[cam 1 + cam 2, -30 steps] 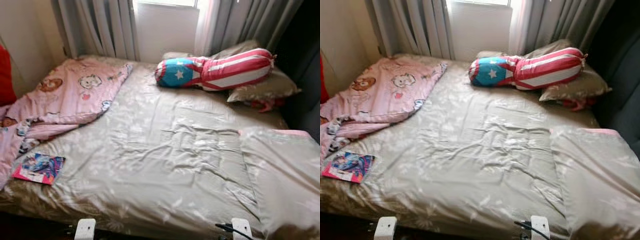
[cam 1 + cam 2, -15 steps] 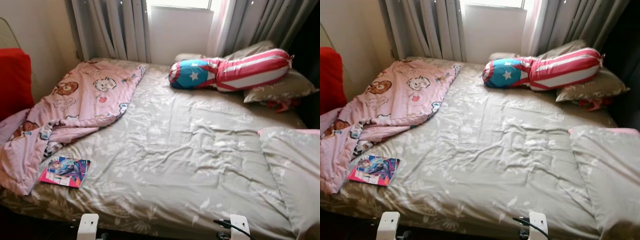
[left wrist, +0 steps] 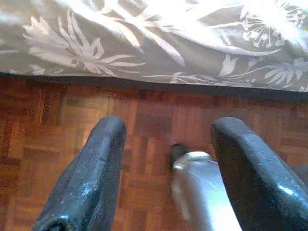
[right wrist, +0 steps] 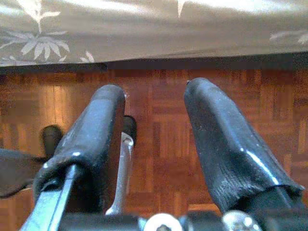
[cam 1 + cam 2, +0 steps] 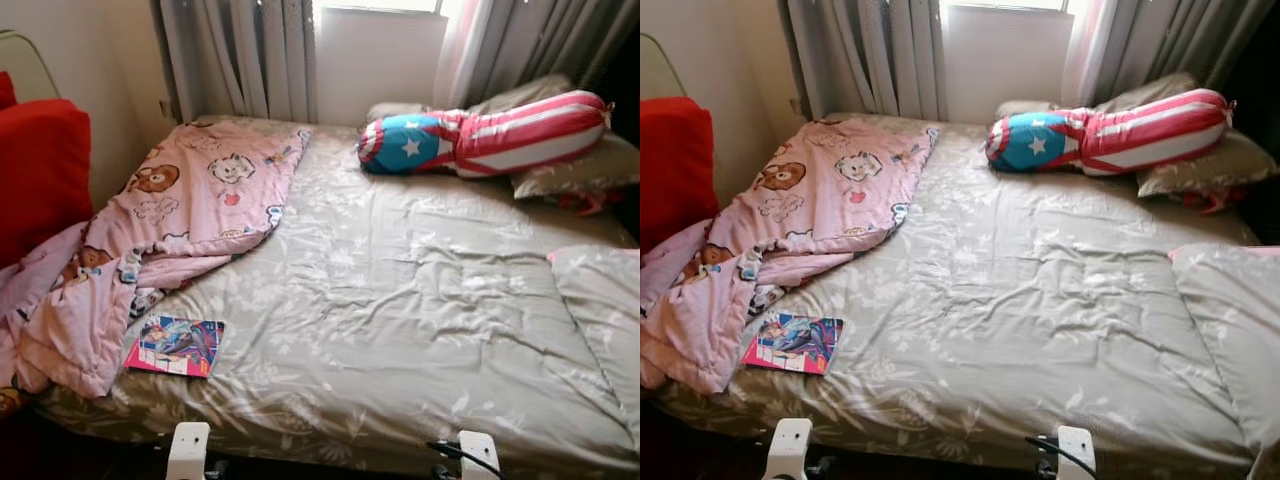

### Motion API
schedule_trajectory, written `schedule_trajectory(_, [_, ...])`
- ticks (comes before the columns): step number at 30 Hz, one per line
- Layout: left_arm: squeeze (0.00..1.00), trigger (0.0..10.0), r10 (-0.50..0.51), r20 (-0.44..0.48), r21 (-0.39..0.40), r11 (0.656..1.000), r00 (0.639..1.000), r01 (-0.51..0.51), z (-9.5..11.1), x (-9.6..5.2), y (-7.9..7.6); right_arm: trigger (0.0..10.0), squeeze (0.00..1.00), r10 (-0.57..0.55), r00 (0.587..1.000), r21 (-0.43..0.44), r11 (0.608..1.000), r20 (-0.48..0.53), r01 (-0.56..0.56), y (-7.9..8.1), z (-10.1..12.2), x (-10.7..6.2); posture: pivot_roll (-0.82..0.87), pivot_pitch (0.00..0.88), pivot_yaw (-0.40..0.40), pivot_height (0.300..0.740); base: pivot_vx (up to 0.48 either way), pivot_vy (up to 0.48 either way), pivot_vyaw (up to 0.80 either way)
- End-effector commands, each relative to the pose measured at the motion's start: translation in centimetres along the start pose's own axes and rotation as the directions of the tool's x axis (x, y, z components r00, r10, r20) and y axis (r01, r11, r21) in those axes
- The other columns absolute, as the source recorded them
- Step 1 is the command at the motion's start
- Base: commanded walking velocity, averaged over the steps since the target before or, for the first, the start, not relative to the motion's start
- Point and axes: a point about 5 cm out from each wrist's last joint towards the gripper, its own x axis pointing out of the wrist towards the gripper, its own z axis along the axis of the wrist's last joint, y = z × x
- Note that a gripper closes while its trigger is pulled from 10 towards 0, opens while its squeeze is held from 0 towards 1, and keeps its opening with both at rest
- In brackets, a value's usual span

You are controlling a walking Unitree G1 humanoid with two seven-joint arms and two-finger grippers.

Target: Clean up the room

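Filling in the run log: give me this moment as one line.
stage: facing bed | magazine by pink blanket | left gripper, right gripper: open, high over floor

Red cushion cut off at the head view's left edge; pink blanket running off the same edge, its lower fold hiding part of the grey bedspread; folded pillow clipped at the right edge; something red half hidden under the grey pillow behind the striped bolster; cover of the magazine too small to read; parquet floor blurred in the left wrist view.
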Motion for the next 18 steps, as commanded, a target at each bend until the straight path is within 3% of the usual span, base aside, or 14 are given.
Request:
schedule_trajectory(1, [0.00, 10.0, 0.023, -0.007, 0.022, 0.999, 1.000, -0.023, 0.06, -0.03, 0.80, 10.0, 0.00, 0.017, 1.000, -0.002, 1.000, 0.016, -0.017, 0.68, 0.59, 0.16, 0.02, 0.000, -0.038, 0.740, 0.000, 0.398, 0.00])
schedule_trajectory(18, [0.00, 10.0, 0.031, -0.013, 0.020, 0.999, 0.999, -0.031, -0.17, -0.09, 0.95, 10.0, 0.00, 0.017, 1.000, -0.012, 1.000, 0.011, -0.017, 0.61, 0.40, 0.13, 0.02, 0.000, -0.042, 0.740, 0.000, 0.397, 0.00])
